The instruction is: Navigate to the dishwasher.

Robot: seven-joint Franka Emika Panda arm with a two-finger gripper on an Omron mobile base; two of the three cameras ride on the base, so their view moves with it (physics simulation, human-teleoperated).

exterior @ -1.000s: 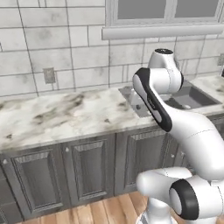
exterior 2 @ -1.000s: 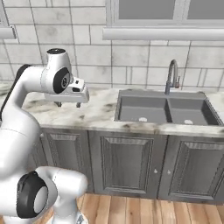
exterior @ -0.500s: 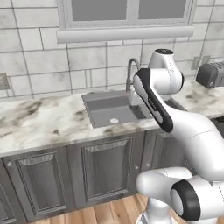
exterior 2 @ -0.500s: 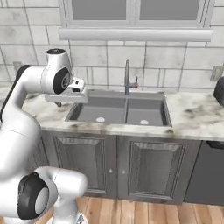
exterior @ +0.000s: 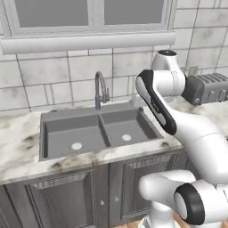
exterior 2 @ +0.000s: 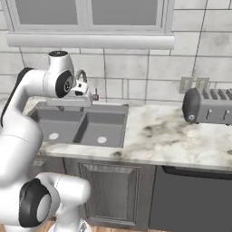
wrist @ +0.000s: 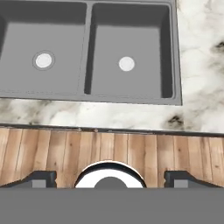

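Your gripper (wrist: 109,179) hangs over the sink (wrist: 89,94), fingers spread wide, holding nothing. Dishwasher (exterior 2: 192,199) sits low right under the marble counter (exterior 2: 172,136): flat dark grey panel, black strip on top, below the toaster (exterior 2: 209,105).

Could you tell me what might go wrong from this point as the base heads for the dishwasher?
The dishwasher sits at the right base view's lower right, under the toaster, so the base could stop short, opposite the sink. The arm holds the open tool above the counter edge; more sideways driving might swing it toward the toaster.
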